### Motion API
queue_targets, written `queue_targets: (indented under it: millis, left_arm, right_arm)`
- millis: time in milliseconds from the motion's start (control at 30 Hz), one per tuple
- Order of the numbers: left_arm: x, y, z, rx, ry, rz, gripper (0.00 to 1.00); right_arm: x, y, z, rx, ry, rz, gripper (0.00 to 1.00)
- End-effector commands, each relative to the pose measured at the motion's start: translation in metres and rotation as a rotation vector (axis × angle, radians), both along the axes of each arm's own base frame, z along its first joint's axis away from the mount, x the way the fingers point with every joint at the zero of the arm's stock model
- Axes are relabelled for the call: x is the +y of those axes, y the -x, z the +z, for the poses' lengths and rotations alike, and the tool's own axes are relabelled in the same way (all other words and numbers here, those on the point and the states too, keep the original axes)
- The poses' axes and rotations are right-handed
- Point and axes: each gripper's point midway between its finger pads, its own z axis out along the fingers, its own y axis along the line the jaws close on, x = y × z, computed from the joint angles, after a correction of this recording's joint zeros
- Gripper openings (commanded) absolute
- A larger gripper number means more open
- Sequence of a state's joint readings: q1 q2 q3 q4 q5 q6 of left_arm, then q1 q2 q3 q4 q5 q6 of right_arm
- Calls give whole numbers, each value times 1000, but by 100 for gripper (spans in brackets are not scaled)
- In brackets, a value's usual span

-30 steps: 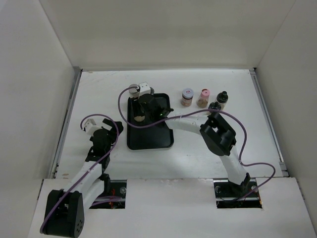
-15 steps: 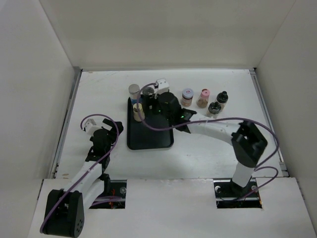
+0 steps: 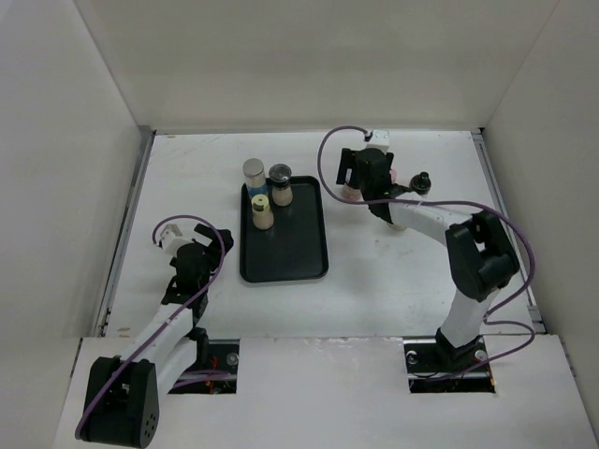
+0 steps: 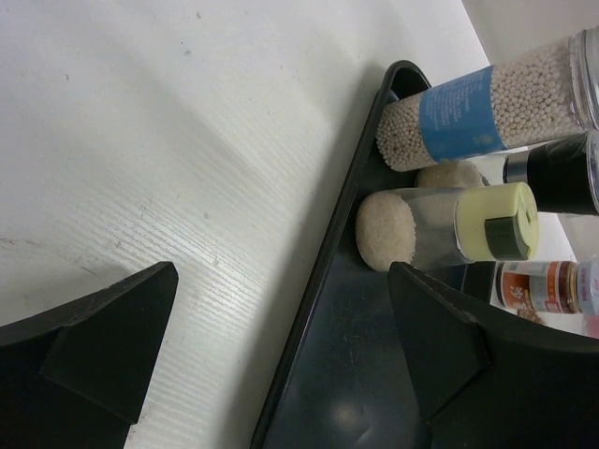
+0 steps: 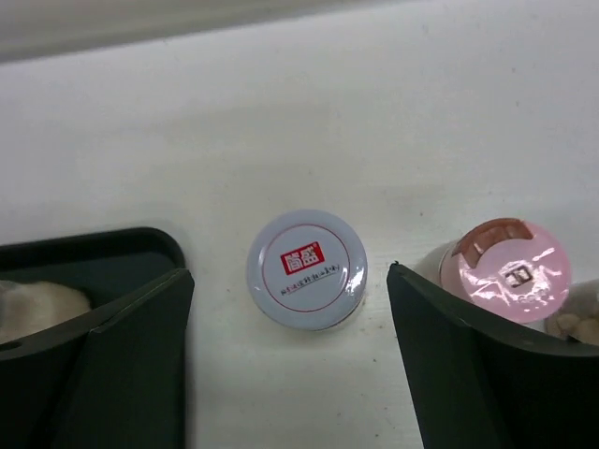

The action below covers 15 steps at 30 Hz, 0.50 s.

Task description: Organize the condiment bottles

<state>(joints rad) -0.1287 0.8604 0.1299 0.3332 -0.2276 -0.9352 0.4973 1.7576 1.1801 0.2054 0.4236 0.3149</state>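
Half done, roughly: the left claw (image 4: 281, 281) sits spread and empty beside the black tray (image 3: 285, 248), which holds three condiment bottles (image 3: 262, 208) in its far-left corner. Over the table (image 3: 187, 178) the right claw (image 5: 290, 273) hangs wide open, empty, above a white-lidded bottle (image 5: 307, 268). A pink-lidded bottle (image 5: 513, 271) and a black-capped bottle (image 3: 421, 180) wait beyond. The right arm (image 3: 473, 257) may hide others.

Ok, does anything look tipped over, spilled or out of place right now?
Nothing stands out: three jars stand upright in the far-left corner of the black tray, and the pale-lidded jar and pink-lidded jar stand upright on the table. No spills visible.
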Motion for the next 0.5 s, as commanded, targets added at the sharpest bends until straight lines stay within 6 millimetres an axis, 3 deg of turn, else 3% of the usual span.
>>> queue_targets:
  millis: [0, 367, 467]
  left_arm:
    - [-2, -6, 11, -43, 2, -2, 100]
    - [-4, -9, 10, -39, 4, -9, 100]
    - [-6, -9, 10, -42, 5, -19, 100]
  right_arm:
    - [2, -14, 3, 8, 19, -10, 93]
    - [7, -27, -29, 63, 42, 0, 85]
    - [6, -33, -32, 63, 53, -5, 77]
